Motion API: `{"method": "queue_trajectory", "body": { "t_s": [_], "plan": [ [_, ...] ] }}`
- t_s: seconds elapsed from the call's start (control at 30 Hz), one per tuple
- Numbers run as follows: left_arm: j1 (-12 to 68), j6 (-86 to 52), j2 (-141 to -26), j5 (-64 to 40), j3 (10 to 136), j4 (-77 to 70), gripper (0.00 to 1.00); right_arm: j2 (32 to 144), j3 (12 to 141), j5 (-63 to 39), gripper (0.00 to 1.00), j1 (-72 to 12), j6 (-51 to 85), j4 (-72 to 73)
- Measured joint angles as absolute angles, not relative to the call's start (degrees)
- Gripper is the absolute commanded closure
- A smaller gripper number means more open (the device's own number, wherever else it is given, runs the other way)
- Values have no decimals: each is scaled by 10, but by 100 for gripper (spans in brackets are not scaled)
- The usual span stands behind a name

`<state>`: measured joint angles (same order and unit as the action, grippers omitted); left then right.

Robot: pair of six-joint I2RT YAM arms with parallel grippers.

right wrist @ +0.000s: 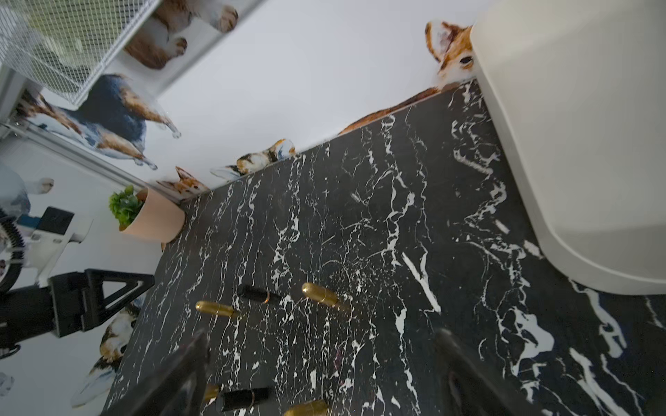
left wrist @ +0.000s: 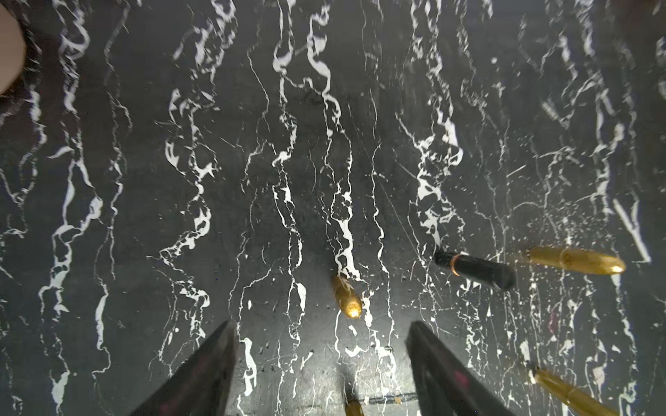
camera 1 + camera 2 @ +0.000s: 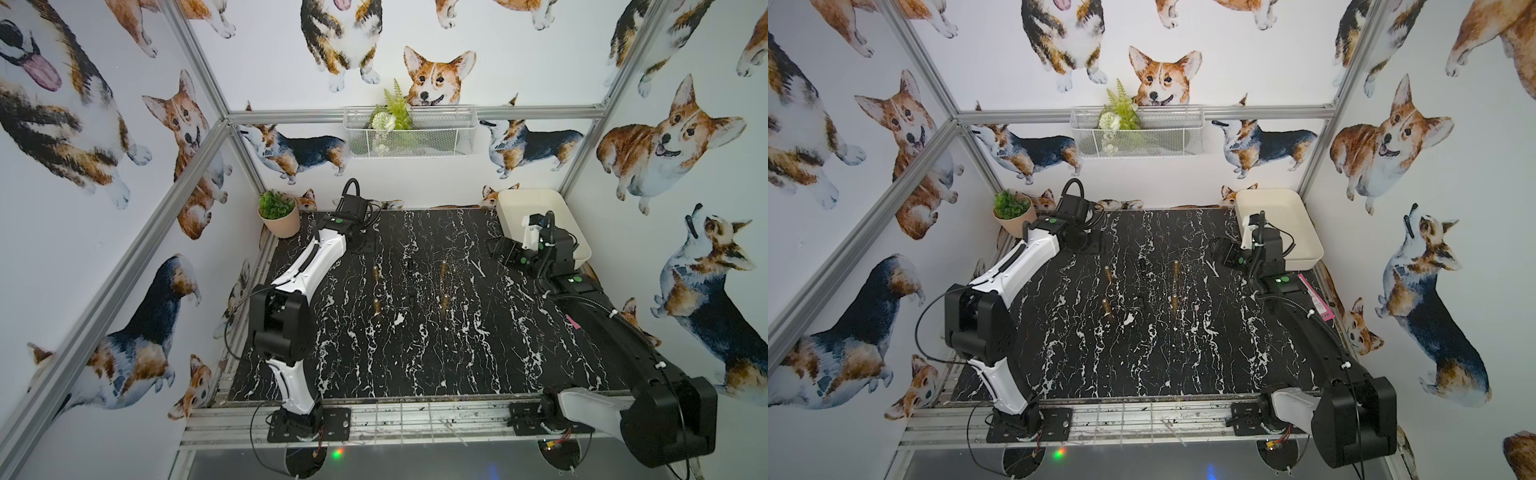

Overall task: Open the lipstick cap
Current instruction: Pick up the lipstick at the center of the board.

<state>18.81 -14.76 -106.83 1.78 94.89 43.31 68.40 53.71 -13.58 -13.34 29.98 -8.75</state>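
Gold lipsticks (image 3: 376, 272) x4: glossy, bullet-shaped, mid-table. Black cyl. tubes (image 2: 475, 268) btwn them. Table (image 3: 457, 353): black marble-look, white veins. My L end effector (image 2: 320, 360): fingers apart, empty. R end effector (image 1: 324, 374): spread wide, empty.

Bare tabletop (image 3: 415, 357) around central lipsticks (image 3: 377, 306); bin (image 3: 536, 203) and pot (image 3: 286, 226), seemingly, in far corners.

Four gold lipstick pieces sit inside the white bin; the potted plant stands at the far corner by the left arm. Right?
No. Both top views show the four gold lipstick pieces lying on the marble table, outside the white bin. The potted plant does stand at the far corner by the left arm.
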Motion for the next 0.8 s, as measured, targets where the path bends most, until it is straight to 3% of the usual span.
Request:
{"method": "queue_trajectory", "body": {
  "t_s": [0.2,0.8],
  "plan": [
    [197,-147,-1148,4,1007,482,43,701,551,-159,5,-193,303,-113],
    [218,-152,-1199,3,1025,551,54,745,516,-165,8,-207,314,-91]
  ]
}}
